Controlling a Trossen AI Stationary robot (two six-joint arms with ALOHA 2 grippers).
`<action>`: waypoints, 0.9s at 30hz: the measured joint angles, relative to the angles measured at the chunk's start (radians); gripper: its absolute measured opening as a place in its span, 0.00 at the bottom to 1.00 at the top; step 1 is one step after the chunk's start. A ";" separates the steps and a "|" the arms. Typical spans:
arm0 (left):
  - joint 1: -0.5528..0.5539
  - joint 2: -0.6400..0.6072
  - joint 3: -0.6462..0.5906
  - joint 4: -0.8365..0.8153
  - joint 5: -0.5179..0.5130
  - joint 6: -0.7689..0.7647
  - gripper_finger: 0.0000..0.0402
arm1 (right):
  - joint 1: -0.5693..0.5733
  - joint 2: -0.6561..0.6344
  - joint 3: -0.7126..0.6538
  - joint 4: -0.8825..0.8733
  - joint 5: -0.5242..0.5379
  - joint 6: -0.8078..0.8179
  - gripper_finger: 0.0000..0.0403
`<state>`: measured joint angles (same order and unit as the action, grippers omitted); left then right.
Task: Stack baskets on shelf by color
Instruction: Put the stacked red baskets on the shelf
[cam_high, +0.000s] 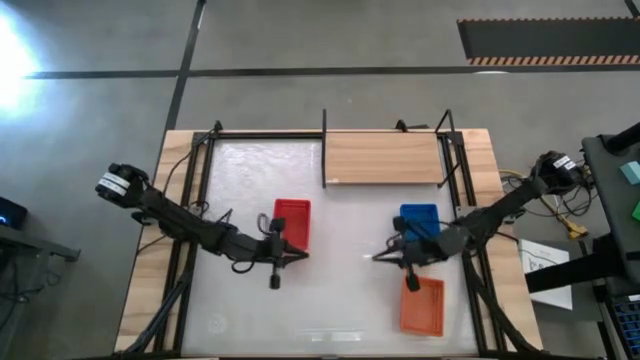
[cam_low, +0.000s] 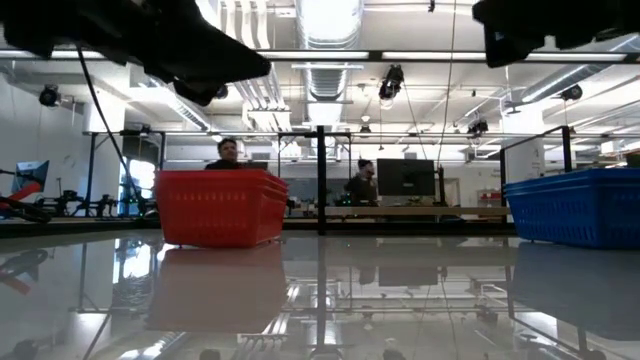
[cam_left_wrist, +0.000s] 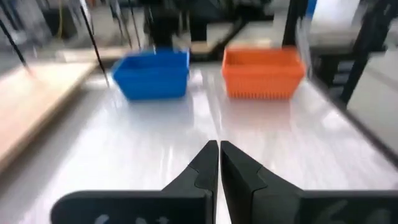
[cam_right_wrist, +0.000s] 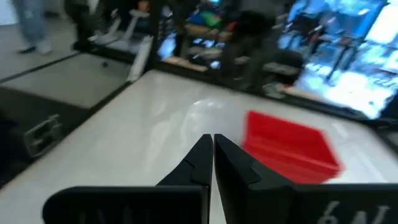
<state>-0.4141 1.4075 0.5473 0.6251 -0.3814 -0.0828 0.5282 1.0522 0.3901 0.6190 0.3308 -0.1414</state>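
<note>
1. Here the shelf (cam_high: 384, 158) stands bare; nearer than it lie the red basket (cam_high: 292, 222), blue basket (cam_high: 419, 221) and orange basket (cam_high: 423, 304).
2. Left gripper (cam_left_wrist: 218, 147) and right gripper (cam_right_wrist: 212, 139) are closed, empty.
3. Probably light, thin, springy mesh: grip a rim wall.

shelf (cam_high: 385, 158): far middle of the table (cam_high: 250, 300)
left basket (cam_high: 291, 222): alone on the table's left half
middle-right basket (cam_high: 420, 225): right half, nearer the shelf
near-right basket (cam_high: 424, 305): just in front of the middle-right basket
</note>
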 joint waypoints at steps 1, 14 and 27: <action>0.000 -0.002 0.035 -0.088 -0.004 -0.018 0.00 | -0.016 -0.010 -0.013 0.011 -0.010 -0.005 0.02; -0.008 0.010 0.501 -1.137 -0.003 -0.390 0.19 | -0.038 -0.117 -0.104 0.028 -0.044 -0.106 0.02; -0.001 0.075 0.640 -1.414 0.049 -0.409 0.39 | -0.038 -0.174 -0.148 0.019 -0.052 -0.107 0.02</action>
<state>-0.4148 1.4820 1.1878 -0.7892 -0.3321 -0.4921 0.4904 0.8787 0.2420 0.6376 0.2790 -0.2481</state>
